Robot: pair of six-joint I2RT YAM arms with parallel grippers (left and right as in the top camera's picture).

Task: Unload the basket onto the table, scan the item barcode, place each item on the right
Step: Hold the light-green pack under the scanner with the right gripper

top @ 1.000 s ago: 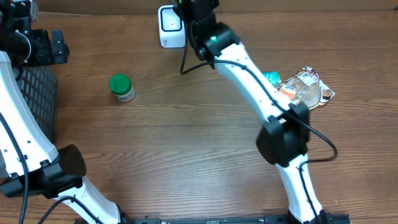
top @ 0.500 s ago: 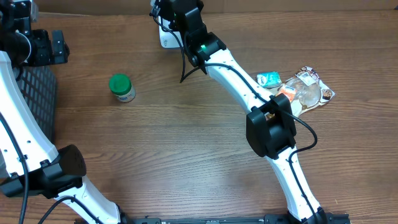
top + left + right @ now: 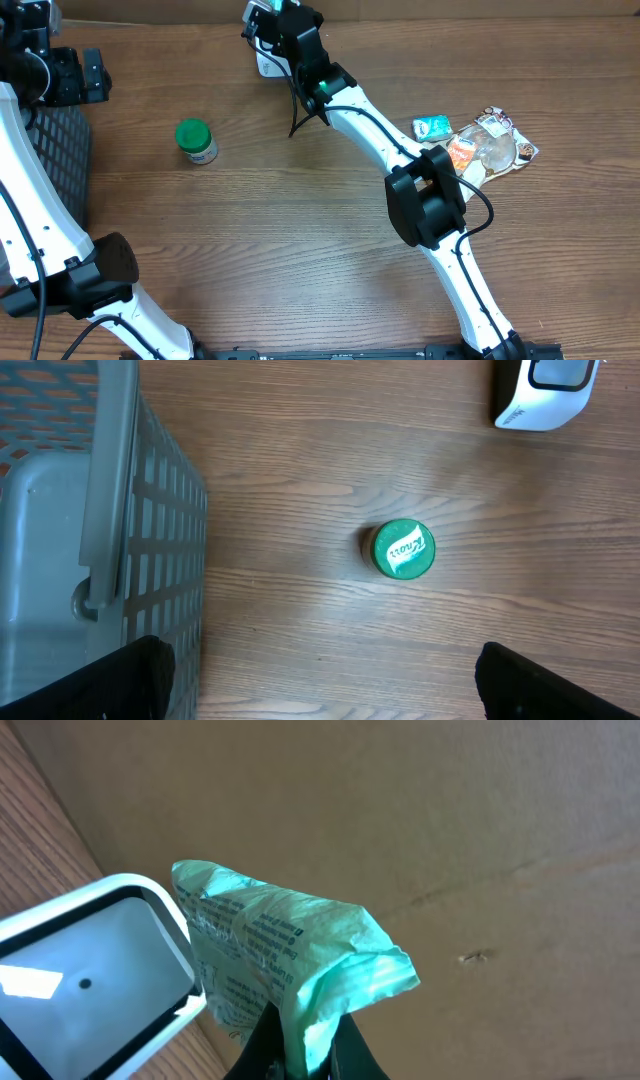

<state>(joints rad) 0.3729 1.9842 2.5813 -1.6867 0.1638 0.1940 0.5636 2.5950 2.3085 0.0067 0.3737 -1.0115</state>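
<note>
Packet (image 3: 270, 945) lengthwise from right gripper (image 3: 303, 1042), print toward scanner (image 3: 95, 960)

The table (image 3: 250, 230) is matt, grained wood. The packet (image 3: 270, 950) is crinkled green plastic film. The scanner (image 3: 90, 970) is smooth, glossy white plastic.

The setting is a brown wooden tabletop (image 3: 300, 240) whose grain runs side to side in long plank-like strips. The light on it is soft and even, and leaves a pale sheen on the boards in the left wrist view. Along the far edge stands a plain tan backboard (image 3: 470, 830), matte like cardboard and marked by a faint crease and a small dent, while a grey basket (image 3: 165, 560) with slotted walls sits at the tabletop's left edge.
</note>
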